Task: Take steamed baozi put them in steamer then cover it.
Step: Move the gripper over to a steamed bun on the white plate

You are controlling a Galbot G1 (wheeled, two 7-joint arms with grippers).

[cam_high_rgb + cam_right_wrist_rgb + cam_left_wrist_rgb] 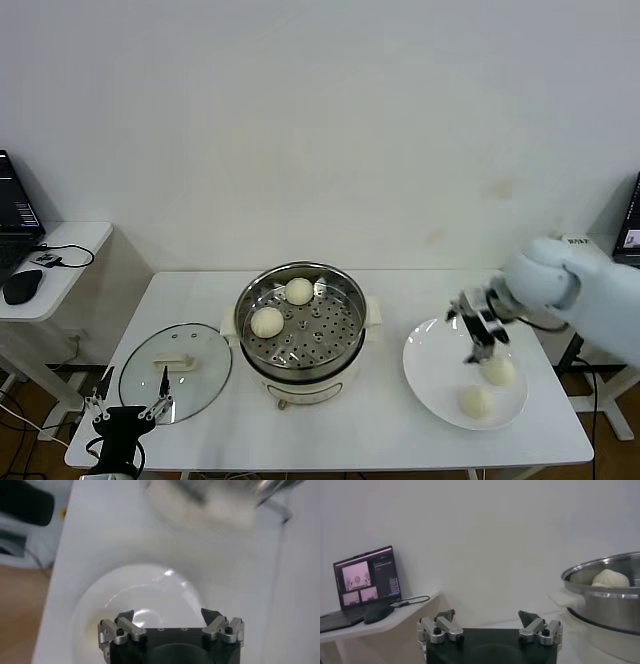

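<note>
The steel steamer (300,322) stands mid-table on its cream base. Two cream-white baozi lie on its perforated tray, one at the back (299,291) and one at the left (267,322). Two more baozi (497,371) (475,401) lie on a white plate (430,375) at the right. My right gripper (478,350) hangs open and empty over the plate, just above the nearer-to-wall baozi. In the right wrist view the plate (100,610) lies beyond the open right gripper (169,615). My left gripper (130,398) is parked open at the table's front left; the left wrist view shows it (487,615) open, with the steamer (605,597) and one baozi (610,578) beside it.
The glass lid (176,373) with a cream handle lies flat left of the steamer. A side table (55,260) with a laptop and mouse stands at far left; the laptop also shows in the left wrist view (366,580). A white wall runs behind the table.
</note>
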